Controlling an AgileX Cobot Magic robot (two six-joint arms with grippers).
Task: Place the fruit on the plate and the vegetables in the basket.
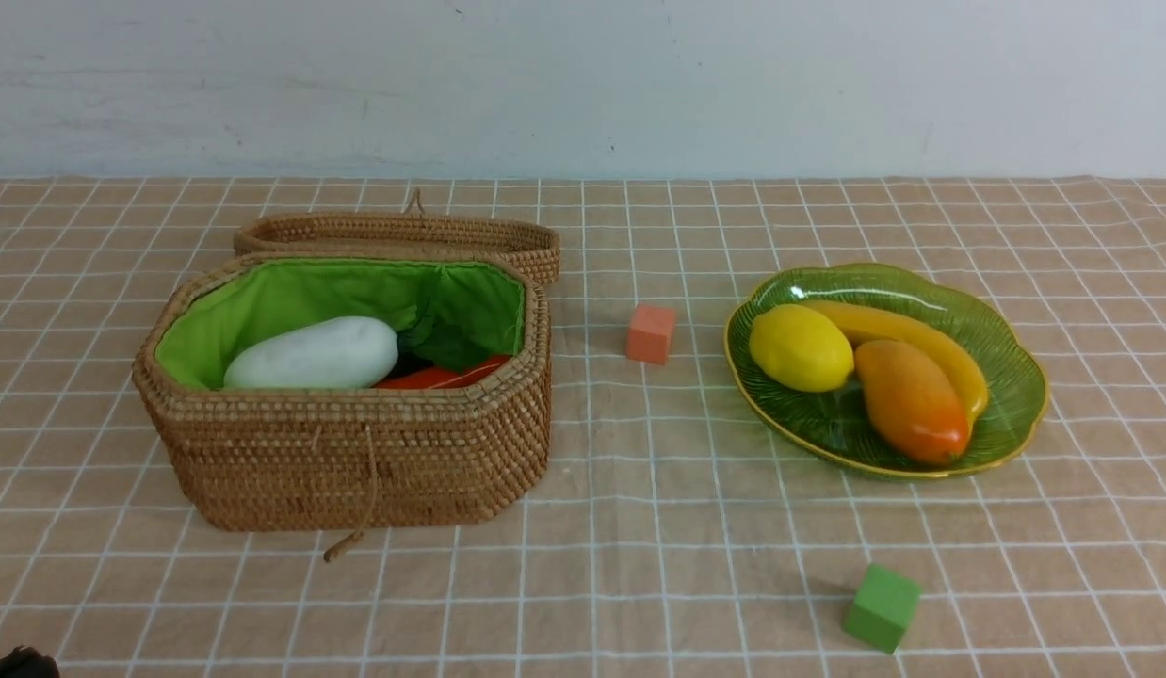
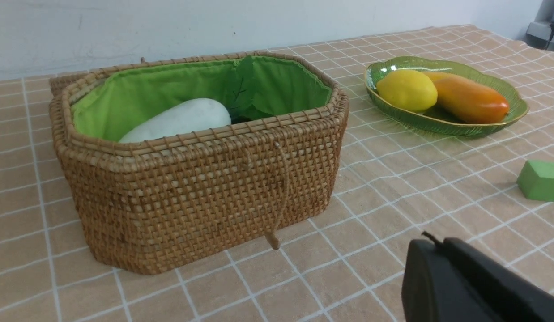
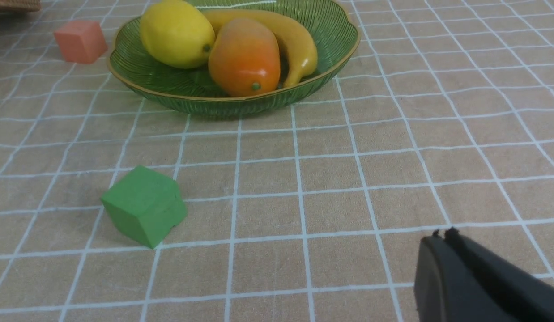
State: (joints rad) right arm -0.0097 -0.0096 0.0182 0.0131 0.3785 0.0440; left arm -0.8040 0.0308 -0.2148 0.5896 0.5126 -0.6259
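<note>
Fruit and vegetables already sit where the task wants them, so start from the tools: the left gripper (image 2: 431, 243) shows in its wrist view with its black fingers pressed together and nothing between them, high over the tablecloth (image 1: 639, 527) near the front edge, and the right gripper (image 3: 442, 237) is likewise closed and empty on its side. Out from the right gripper lies the green cube (image 3: 145, 205), then the plate (image 1: 1007, 428) toward the right edge of the cloth, carrying the lemon (image 1: 800, 347), the mango (image 1: 911, 400) and the banana (image 1: 922, 339) — the last two lying side by side, long axes running from the plate's back-left to its front-right. Out from the left gripper stands the basket (image 1: 357, 452) near the left edge, its lid (image 1: 404, 235) behind it; inside, the white radish (image 1: 315, 353) lies lengthwise over the carrot (image 1: 442, 377). The eggplant and gourd cannot be made out. An orange cube (image 1: 650, 332) sits between basket and plate. Judging by this, no sorting move remains.
</note>
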